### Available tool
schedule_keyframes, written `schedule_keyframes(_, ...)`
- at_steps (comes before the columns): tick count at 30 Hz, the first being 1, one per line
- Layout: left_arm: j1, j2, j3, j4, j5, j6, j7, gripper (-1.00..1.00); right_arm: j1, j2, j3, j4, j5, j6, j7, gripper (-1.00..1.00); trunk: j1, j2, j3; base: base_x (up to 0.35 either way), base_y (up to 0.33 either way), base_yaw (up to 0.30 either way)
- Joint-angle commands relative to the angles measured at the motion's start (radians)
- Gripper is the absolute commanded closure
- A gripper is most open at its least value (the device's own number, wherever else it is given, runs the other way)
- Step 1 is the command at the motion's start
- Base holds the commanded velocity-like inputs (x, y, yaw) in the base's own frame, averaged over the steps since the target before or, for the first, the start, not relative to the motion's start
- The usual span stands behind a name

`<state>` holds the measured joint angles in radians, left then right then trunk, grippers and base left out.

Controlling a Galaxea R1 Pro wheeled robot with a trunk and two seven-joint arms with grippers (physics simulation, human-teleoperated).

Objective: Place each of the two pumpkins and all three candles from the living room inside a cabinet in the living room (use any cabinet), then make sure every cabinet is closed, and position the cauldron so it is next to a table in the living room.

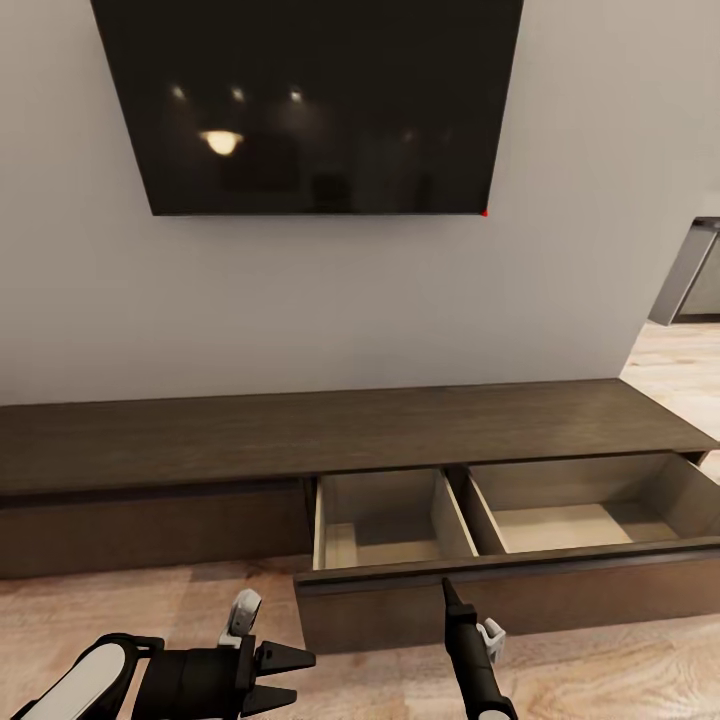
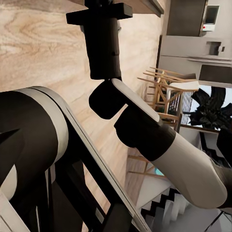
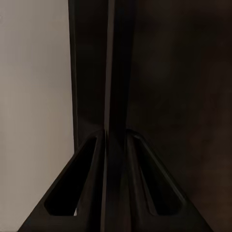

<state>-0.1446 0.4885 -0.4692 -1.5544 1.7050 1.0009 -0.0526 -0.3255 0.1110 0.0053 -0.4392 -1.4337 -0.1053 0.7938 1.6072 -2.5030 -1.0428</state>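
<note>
The long dark-brown cabinet (image 1: 300, 430) stands against the wall with its right-hand drawer (image 1: 560, 585) pulled out. Both beige compartments, one on the left (image 1: 390, 525) and one on the right (image 1: 580, 515), hold nothing. My right gripper (image 1: 449, 592) points up at the drawer front's top rim. In the right wrist view, the right gripper (image 3: 116, 140) has a finger (image 3: 92, 159) on each side of that thin dark panel, shut on it. My left gripper (image 1: 292, 676) hovers low over the floor left of the drawer, open and holding nothing. The pumpkins, candles, cauldron and table are out of view.
A large black TV (image 1: 310, 100) hangs on the grey wall above the cabinet. Light wood floor (image 1: 150, 600) lies in front. At the right a gap (image 1: 690, 290) leads toward grey units. The left wrist view shows my right arm (image 2: 145, 125) and wooden dining chairs (image 2: 166, 87) beyond.
</note>
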Motion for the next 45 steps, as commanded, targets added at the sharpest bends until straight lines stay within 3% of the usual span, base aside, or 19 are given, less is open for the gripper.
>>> schedule_keyframes(1, -0.001, 0.001, -0.002, 0.000, -0.004, 0.001, -0.006, -1.00, -0.001, 0.001, 0.042, -0.001, 0.012, -0.007, 0.021, 1.00, 0.000, 0.000, -0.001, -0.024, 0.000, 0.000)
schedule_keyframes(45, -0.001, 0.001, -0.001, 0.000, -0.003, 0.001, -0.006, -1.00, -0.001, 0.003, 0.042, -0.001, 0.012, -0.007, 0.022, 1.00, 0.000, 0.000, -0.001, -0.019, 0.000, 0.000)
